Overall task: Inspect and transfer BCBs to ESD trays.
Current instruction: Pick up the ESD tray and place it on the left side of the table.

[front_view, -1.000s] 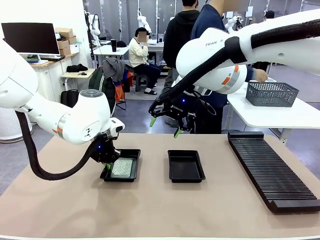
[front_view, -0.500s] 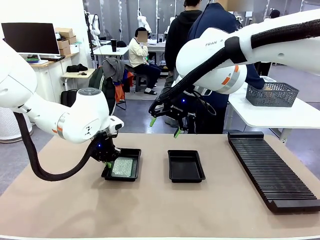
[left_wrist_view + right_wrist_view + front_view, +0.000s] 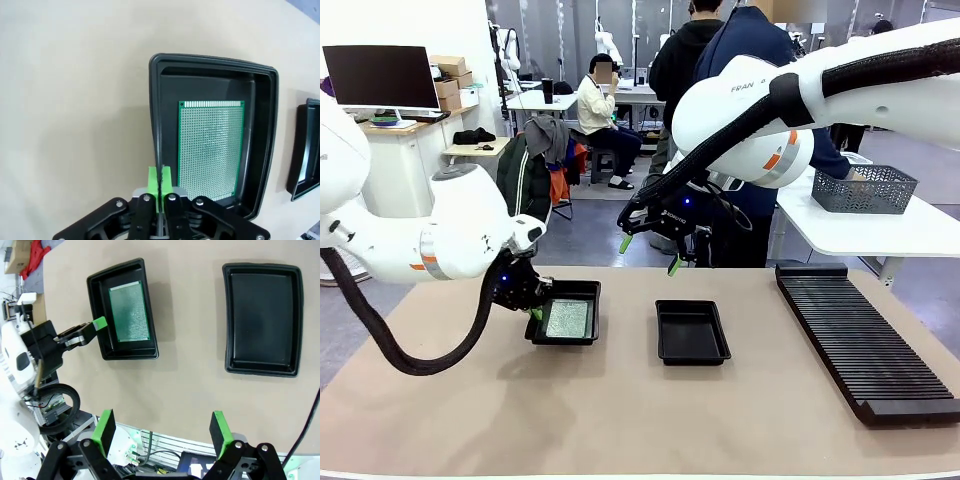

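Note:
A pale-green BCB [image 3: 567, 318] lies flat inside the left ESD tray [image 3: 582, 288], a shallow black tray held just above the tan table. My left gripper [image 3: 535, 313] is shut on that tray's near-left rim. The left wrist view shows its green fingertips pinching the tray's rim [image 3: 215, 62] beside the BCB [image 3: 211, 145], with the gripper [image 3: 160, 181] at the bottom. A second ESD tray [image 3: 692, 357] sits at the table's middle with nothing in it. My right gripper [image 3: 649, 254] hangs open above and behind it. From the right wrist I see the BCB [image 3: 129, 311], its tray [image 3: 97, 302], the other tray [image 3: 262, 317] and my open right gripper [image 3: 163, 429].
A long black slotted rack [image 3: 860, 345] lies along the table's right side. A person in dark blue stands at the far side, beside a white side table with a grey mesh basket [image 3: 865, 187]. Bare tabletop stretches across the front.
My left arm has swung back to the left, and the tray with the BCB in its grip has been lifted slightly off the table. My right arm has stayed still.

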Motion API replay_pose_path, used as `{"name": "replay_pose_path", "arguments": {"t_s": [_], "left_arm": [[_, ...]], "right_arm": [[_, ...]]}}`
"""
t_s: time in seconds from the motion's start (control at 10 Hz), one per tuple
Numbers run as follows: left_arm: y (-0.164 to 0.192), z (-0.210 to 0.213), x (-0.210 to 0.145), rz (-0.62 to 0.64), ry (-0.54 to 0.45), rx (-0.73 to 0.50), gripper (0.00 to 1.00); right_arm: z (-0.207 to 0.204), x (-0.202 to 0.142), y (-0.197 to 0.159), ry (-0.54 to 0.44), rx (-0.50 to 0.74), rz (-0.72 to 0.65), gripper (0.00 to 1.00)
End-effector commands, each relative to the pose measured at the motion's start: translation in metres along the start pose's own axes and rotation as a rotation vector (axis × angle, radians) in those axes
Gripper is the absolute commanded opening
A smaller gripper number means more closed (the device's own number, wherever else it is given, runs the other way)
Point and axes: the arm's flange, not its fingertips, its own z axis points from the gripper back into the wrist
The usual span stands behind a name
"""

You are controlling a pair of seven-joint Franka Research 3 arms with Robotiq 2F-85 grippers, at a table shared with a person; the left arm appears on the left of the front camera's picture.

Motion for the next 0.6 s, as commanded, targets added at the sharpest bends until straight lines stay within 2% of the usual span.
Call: {"name": "replay_pose_path", "arguments": {"t_s": [0.0,0.2,0.5], "left_arm": [[0.03,0.014,-0.007,-0.008,-0.026,-0.046,0.0],[0.067,0.031,-0.002,-0.027,-0.023,-0.076,0.0],[0.13,0.052,0.01,-0.047,-0.011,-0.053,0.0]], "right_arm": [[0.0,0.002,0.0,-0.005,-0.016,0.007,1.0],[0.0,0.002,0.0,-0.005,-0.016,0.007,1.0],[0.0,0.002,0.0,-0.005,-0.016,0.007,1.0]]}}
